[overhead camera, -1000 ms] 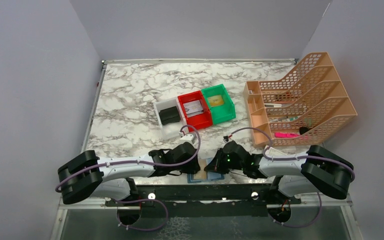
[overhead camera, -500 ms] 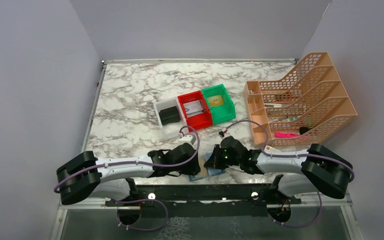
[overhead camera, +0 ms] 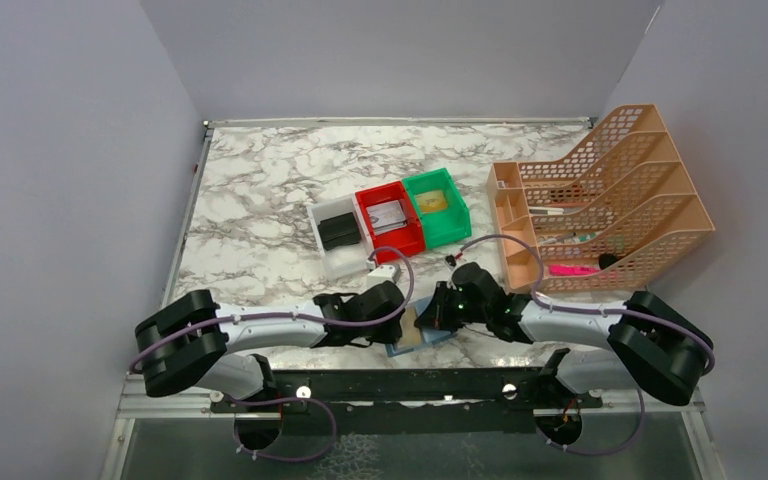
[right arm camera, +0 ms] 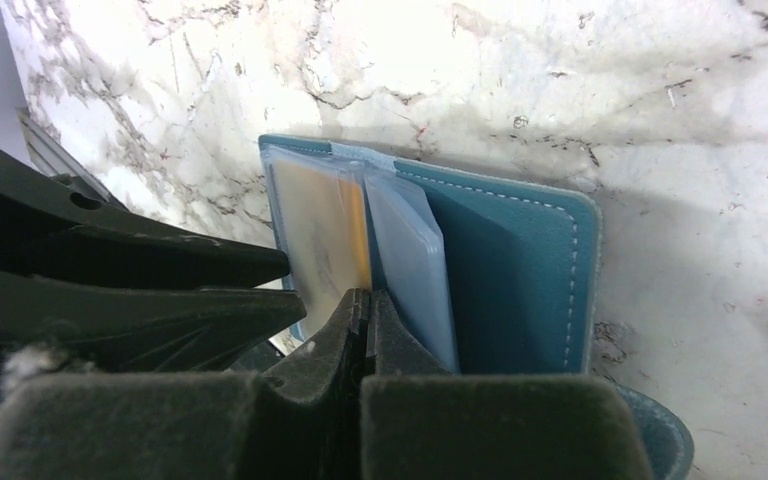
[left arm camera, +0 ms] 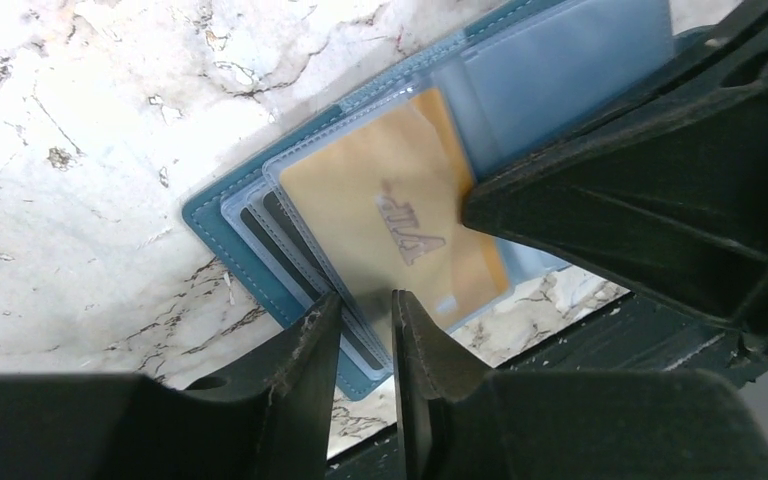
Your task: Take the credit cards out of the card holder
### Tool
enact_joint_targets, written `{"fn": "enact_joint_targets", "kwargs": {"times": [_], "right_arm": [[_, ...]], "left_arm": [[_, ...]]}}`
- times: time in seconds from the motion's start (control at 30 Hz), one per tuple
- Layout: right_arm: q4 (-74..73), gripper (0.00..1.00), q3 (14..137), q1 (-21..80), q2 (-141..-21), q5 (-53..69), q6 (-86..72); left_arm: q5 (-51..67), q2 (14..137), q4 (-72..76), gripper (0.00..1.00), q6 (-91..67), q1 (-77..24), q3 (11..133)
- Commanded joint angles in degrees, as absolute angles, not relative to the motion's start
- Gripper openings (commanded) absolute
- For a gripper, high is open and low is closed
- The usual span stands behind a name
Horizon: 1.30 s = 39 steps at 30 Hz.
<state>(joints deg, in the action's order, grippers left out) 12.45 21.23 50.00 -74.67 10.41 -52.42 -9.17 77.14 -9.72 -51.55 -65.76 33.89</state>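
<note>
The teal card holder (overhead camera: 422, 340) lies open at the table's near edge, between both grippers. Its clear sleeves are fanned out in the left wrist view (left arm camera: 210, 215). An orange credit card (left arm camera: 380, 220) sits in the top sleeve, with darker cards in the sleeves beneath. My left gripper (left arm camera: 365, 310) stands narrowly open at the lower edge of that orange card's sleeve; holder and marble show through the gap. My right gripper (right arm camera: 367, 297) is shut, its tips set between the orange card's sleeve (right arm camera: 320, 230) and a clear sleeve (right arm camera: 410, 260). I cannot see whether it pinches a sleeve.
A white bin (overhead camera: 325, 215) holding a black wallet, a red bin (overhead camera: 390, 218) and a green bin (overhead camera: 437, 205) stand mid-table. An orange mesh file rack (overhead camera: 600, 200) fills the right side. The black rail (overhead camera: 400, 380) runs just in front of the holder at the near edge.
The right gripper has shifted a little away from the near edge, over the holder. The orange card now shows from above. The left jaws widened, then narrowed again; the right stayed shut.
</note>
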Motion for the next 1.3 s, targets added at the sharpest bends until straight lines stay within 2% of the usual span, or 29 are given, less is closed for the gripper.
{"fn": "enact_joint_targets", "kwargs": {"times": [0.0, 0.67, 0.83, 1.07, 1.27], "right_arm": [[9.82, 0.01, 21.18, 49.09, -72.19, 11.57, -50.58], [1.1, 0.02, 21.93, 46.32, -67.63, 6.86, -47.49], [-1.11, 0.21, 24.37, 46.32, -69.59, 9.0, -45.2], [-1.2, 0.33, 26.61, 46.36, -69.09, 13.33, -38.79], [-4.59, 0.39, 29.25, 46.98, -69.24, 10.96, -36.54]], "left_arm": [[-12.89, 82.11, -17.41, 0.28, -51.07, -66.18, 32.49], [-13.36, 81.76, -17.5, 0.23, -50.5, -66.38, 32.42], [-13.75, 79.54, -17.19, 0.25, -49.91, -66.36, 33.48], [-14.24, 74.74, -15.89, 0.31, -49.53, -66.36, 34.7], [-17.2, 69.82, -15.89, 0.34, -51.15, -66.29, 33.49]]}}
